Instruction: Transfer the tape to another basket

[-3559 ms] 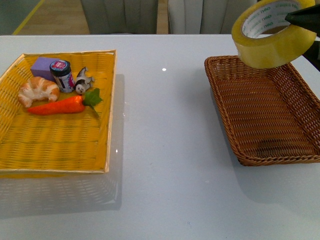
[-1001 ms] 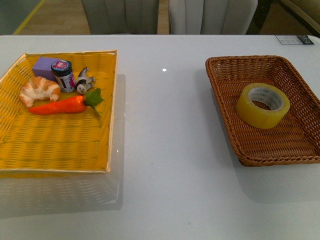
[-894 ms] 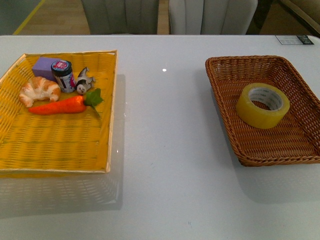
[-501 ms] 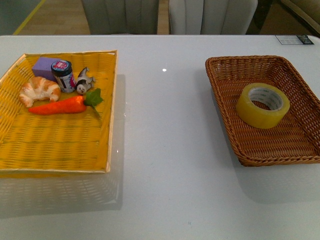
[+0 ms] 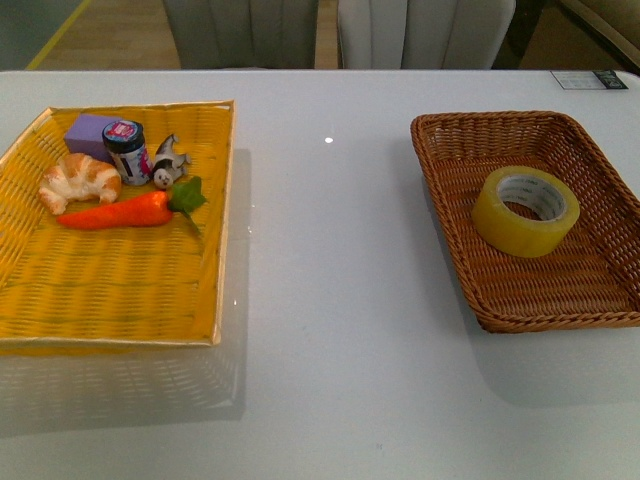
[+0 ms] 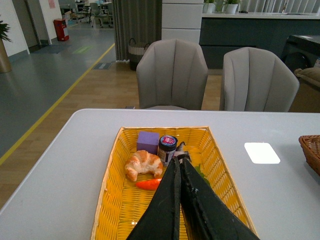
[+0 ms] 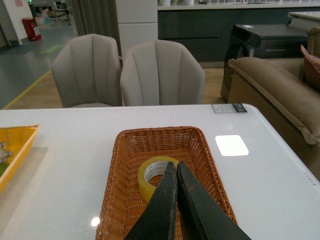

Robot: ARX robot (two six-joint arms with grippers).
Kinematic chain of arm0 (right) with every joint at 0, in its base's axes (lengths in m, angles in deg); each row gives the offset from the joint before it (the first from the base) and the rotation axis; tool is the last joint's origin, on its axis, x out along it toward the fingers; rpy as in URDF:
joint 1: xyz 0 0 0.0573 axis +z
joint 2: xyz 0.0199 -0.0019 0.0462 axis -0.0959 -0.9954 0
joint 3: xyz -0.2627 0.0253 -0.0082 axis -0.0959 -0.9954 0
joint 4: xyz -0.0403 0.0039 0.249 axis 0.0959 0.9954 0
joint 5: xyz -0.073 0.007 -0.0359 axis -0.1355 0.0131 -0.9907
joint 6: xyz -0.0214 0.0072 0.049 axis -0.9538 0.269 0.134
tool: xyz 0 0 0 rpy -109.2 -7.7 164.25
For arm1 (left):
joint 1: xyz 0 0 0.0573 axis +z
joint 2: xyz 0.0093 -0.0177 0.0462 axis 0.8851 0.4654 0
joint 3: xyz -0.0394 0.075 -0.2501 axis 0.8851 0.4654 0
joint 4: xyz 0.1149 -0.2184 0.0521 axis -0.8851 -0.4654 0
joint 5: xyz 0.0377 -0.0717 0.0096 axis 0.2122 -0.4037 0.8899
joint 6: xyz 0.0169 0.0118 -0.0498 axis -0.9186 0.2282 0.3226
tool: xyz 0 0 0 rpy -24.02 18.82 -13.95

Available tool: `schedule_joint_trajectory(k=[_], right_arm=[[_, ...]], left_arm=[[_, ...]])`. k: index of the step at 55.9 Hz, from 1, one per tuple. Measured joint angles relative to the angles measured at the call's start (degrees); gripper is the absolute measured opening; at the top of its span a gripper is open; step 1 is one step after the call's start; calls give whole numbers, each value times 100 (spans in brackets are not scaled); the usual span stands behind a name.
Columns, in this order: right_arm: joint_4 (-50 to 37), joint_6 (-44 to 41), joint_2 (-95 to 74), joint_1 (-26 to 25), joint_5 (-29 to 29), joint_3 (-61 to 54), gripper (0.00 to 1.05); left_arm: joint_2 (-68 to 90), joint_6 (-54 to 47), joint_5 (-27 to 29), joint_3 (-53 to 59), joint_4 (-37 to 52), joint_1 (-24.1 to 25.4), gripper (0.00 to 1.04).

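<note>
The yellowish tape (image 5: 526, 210) lies flat inside the dark brown wicker basket (image 5: 447, 190) at the table's right; no arm shows in the front view. In the right wrist view my right gripper (image 7: 175, 165) is shut and empty, held above the basket (image 7: 120, 175), its black fingers partly covering the tape (image 7: 148, 176). My left gripper (image 6: 179, 159) is also shut with nothing in it, hanging over the yellow tray basket (image 6: 112, 200) at the left.
The yellow tray (image 5: 120, 300) holds a croissant (image 5: 76, 180), a carrot (image 5: 115, 212), a purple block (image 5: 88, 133), a small jar (image 5: 126, 150) and a little figure (image 5: 167, 162). Grey chairs (image 5: 330, 30) stand behind the white table (image 5: 330, 300). A card (image 5: 590, 79) lies at the far right edge.
Earlier the right gripper held the tape above the brown basket. Since then it has let go and left the front view; over the last second nothing has moved.
</note>
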Motion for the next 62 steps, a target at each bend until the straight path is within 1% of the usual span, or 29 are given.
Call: schedule_joint_trajectory(k=[17, 19, 21, 35, 38, 40, 44, 45, 48, 49, 50, 52, 53, 61, 62], right_arm=[[542, 0, 542, 2, -2, 0, 2], [1110, -2, 955, 7, 13, 2, 2], [1480, -2, 1316, 9, -7, 0, 2], [1556, -2, 1521, 11, -2, 0, 2], [1556, -9, 1528, 11, -2, 0, 12], [1556, -9, 1528, 11, -2, 0, 17], [1558, -9, 1528, 11, -2, 2, 31], [1558, -9, 1528, 11, -2, 2, 33], [1558, -9, 1530, 11, -2, 0, 43], [1558, -9, 1530, 11, -4, 2, 47], [1558, -9, 1530, 11, -2, 2, 50], [1558, -9, 1530, 11, -4, 0, 61], [1558, -9, 1530, 11, -2, 0, 63], [1558, -9, 1530, 11, -4, 0, 89], [1558, -9, 1530, 11, -2, 0, 90]], left_arm=[[0, 0, 0, 0, 0, 0, 2], [-2, 0, 0, 0, 0, 0, 2], [-2, 0, 2, 0, 0, 0, 2], [-2, 0, 2, 0, 0, 0, 2], [0, 0, 0, 0, 0, 0, 2], [-2, 2, 0, 0, 0, 0, 4], [-2, 0, 0, 0, 0, 0, 18], [-2, 0, 2, 0, 0, 0, 20], [-2, 0, 0, 0, 0, 0, 31], [-2, 0, 0, 0, 0, 0, 32], [-2, 0, 2, 0, 0, 0, 38], [-2, 0, 2, 0, 0, 0, 48], [-2, 0, 2, 0, 0, 0, 50], [-2, 0, 2, 0, 0, 0, 77], [-2, 0, 0, 0, 0, 0, 78]])
